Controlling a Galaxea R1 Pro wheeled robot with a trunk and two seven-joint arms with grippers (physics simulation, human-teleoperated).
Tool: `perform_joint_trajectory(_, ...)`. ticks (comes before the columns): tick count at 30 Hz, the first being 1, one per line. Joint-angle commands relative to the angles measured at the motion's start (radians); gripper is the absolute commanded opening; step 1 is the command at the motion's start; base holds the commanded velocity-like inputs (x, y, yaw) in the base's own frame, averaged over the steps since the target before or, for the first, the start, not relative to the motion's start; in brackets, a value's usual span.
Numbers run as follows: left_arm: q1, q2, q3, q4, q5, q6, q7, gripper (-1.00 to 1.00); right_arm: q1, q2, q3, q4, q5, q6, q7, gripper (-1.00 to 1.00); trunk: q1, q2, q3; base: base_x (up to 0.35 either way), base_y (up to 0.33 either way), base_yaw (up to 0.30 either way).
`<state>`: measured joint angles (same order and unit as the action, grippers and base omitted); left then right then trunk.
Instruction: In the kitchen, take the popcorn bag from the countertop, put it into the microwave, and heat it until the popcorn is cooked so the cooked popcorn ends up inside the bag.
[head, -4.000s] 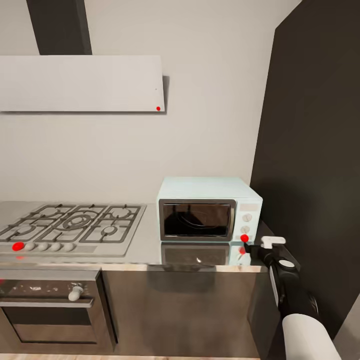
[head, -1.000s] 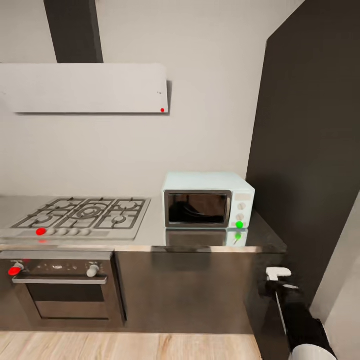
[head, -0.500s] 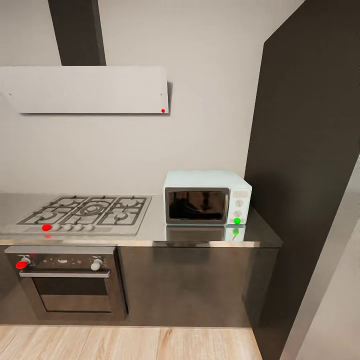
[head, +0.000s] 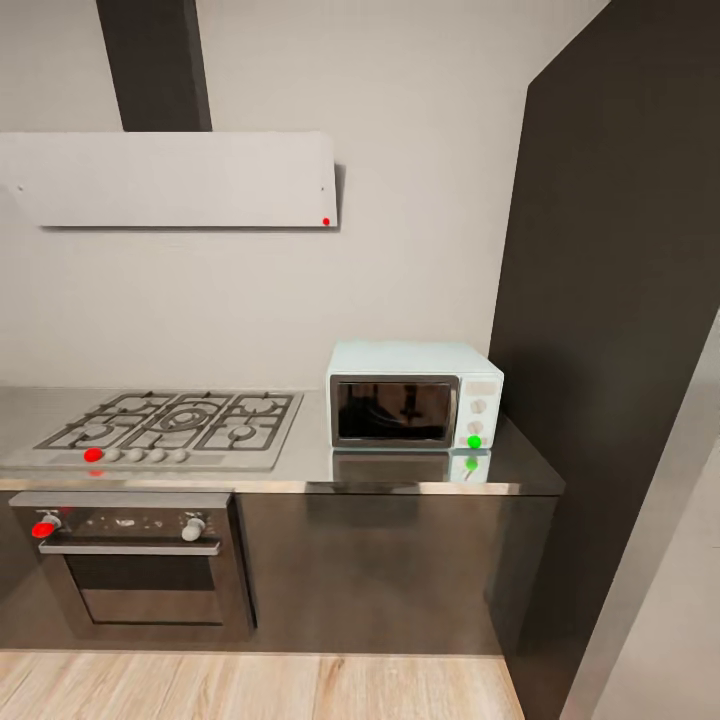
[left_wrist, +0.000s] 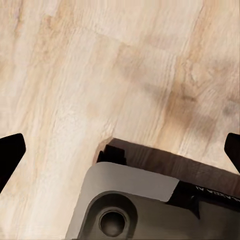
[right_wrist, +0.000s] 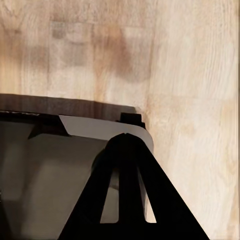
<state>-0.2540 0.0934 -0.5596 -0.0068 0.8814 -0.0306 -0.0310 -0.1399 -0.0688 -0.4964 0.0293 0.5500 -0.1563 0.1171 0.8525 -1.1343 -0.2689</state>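
Head view: microwave (head: 415, 398) sits at the tabletop's (head: 300, 468) right end against the wall, door shut, light (head: 474, 441) green, so heating looks under way. Popcorn bag presumably inside; dark glass hides it. Gas hob (head: 170, 425) at left.

Left wrist view: left gripper (left_wrist: 120, 150) hangs spread wide over wooden floor (left_wrist: 75, 75), holding nothing.

Right wrist view: right gripper (right_wrist: 127, 210) fingertips closed together, empty, parked low.

A gas hob (head: 170, 425) with 1 red light is being shown above a dark oven (head: 130, 565), under a hood (head: 170, 180)
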Motion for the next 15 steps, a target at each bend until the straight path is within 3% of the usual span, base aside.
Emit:
perform_joint_trajectory(1, -0.001, 0.018, -0.007, 0.0, 0.011, -0.005, -0.001, 1.0, -0.001, -0.001, -0.011, 0.003, 0.003, -0.005, 0.001, -1.0, 0.0, -0.001, -0.001, 0.0, 0.0, 0.0)
perform_joint_trajectory(3, -0.001, 0.078, -0.005, 0.0, 0.013, -0.007, 0.001, 1.0, -0.001, 0.001, -0.011, 0.003, -0.013, -0.004, 0.002, -1.0, 0.0, -0.001, -0.001, 0.0, 0.0, 0.0)
perform_joint_trajectory(4, -0.001, 0.121, -0.004, 0.001, 0.014, -0.008, 0.0, 1.0, -0.001, 0.01, -0.009, 0.003, -0.015, -0.003, 0.001, -1.0, 0.0, -0.001, -0.001, 0.0, 0.0, 0.0)
perform_joint_trajectory(6, -0.001, 0.158, -0.006, 0.004, 0.014, -0.009, -0.001, 1.0, -0.001, 0.022, -0.006, 0.003, -0.016, -0.001, -0.013, -1.0, 0.0, -0.001, -0.001, 0.0, 0.0, 0.0)
perform_joint_trajectory(7, -0.001, 0.162, -0.008, 0.005, 0.012, -0.008, -0.001, 1.0, -0.001, 0.03, -0.006, 0.003, -0.016, -0.001, -0.021, -1.0, 0.0, -0.001, -0.001, 0.0, 0.0, 0.0)
perform_joint_trajectory(9, -0.001, 0.15, -0.01, 0.006, 0.01, -0.005, -0.001, 1.0, -0.001, 0.037, -0.005, 0.003, -0.016, 0.0, -0.028, -1.0, 0.0, -0.001, -0.001, 0.0, 0.0, 0.0)
perform_joint_trajectory(13, -0.001, 0.058, -0.01, 0.004, 0.004, -0.01, -0.001, 1.0, -0.001, 0.028, -0.014, 0.002, -0.026, -0.005, -0.038, -1.0, 0.0, -0.001, -0.001, 0.0, 0.0, 0.0)
perform_joint_trajectory(14, -0.001, -0.011, -0.052, 0.002, -0.136, -0.071, -0.032, 1.0, 0.0, 0.041, 0.068, -0.012, -0.064, 0.006, -0.099, -1.0, 0.0, -0.001, -0.001, 0.0, 0.0, 0.0)
perform_joint_trajectory(15, -0.001, -0.011, -0.052, 0.002, -0.136, -0.071, -0.032, 1.0, 0.0, 0.025, -0.021, -0.014, -0.145, 0.009, -0.099, -1.0, 0.0, -0.001, -0.001, 0.0, 0.0, 0.0)
